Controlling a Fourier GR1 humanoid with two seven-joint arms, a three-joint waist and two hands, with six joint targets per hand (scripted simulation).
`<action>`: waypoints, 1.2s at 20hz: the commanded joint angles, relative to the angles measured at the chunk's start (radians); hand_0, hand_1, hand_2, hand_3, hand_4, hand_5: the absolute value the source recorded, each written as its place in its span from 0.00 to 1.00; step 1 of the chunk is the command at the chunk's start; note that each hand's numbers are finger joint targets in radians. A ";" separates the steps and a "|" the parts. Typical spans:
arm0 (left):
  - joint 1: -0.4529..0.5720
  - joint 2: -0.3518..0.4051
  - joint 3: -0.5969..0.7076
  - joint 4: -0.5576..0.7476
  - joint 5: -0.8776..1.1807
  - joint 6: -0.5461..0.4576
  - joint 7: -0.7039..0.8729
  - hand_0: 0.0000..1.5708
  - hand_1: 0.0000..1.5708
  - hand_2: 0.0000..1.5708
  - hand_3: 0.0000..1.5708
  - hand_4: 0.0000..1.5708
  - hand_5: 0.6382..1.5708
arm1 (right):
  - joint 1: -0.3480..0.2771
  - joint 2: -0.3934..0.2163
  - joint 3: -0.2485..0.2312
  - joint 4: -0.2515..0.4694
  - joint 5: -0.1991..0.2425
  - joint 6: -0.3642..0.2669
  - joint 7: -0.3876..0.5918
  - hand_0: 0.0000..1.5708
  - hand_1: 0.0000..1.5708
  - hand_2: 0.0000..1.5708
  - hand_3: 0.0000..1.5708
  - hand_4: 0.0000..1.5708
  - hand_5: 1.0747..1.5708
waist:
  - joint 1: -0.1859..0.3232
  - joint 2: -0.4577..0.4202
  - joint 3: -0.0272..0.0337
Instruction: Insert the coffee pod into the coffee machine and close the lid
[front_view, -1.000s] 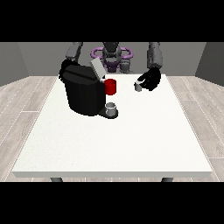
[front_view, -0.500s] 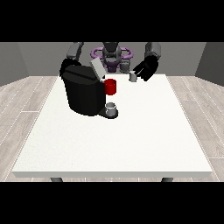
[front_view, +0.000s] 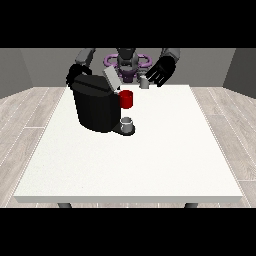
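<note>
The hand at the view's right (front_view: 161, 73) is raised above the far edge of the large white table (front_view: 150, 160), its black fingers closed on the coffee pod. The small grey cylindrical coffee pod (front_view: 144, 83) sits at those fingertips, on their machine-facing side. Further out from the fingers on that same side stands the black box-shaped coffee machine (front_view: 95, 106), its grey lid (front_view: 111, 79) tilted up and open. A red cylindrical part (front_view: 127, 99) projects from the machine's front, and a small grey cup (front_view: 128, 123) rests on its base below. The hand at the view's left (front_view: 75, 74) sits behind the machine's far upper corner; its finger state cannot be told. The near half of the table and its right side offer open room. No brand, label or writing is legible.
</note>
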 joint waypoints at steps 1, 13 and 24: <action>-0.072 0.027 0.039 0.008 0.013 0.003 0.012 0.77 0.77 0.80 0.76 0.32 1.00 | -0.050 -0.016 -0.011 -0.031 -0.002 -0.006 0.027 0.00 0.00 0.00 0.00 0.33 1.00 | -0.034 0.056 0.0001; -0.162 0.041 0.036 0.017 -0.020 0.018 0.014 0.80 0.80 0.83 0.79 0.31 1.00 | -0.098 -0.040 -0.035 -0.038 -0.005 -0.019 -0.014 0.00 0.00 0.00 0.00 0.34 1.00 | -0.064 0.147 0.0004; -0.167 -0.019 0.015 0.014 -0.031 -0.004 0.037 0.81 0.81 0.83 0.78 0.33 1.00 | -0.078 -0.033 -0.069 0.010 -0.029 -0.020 -0.045 0.00 0.00 0.00 0.00 0.33 1.00 | -0.027 0.134 0.0007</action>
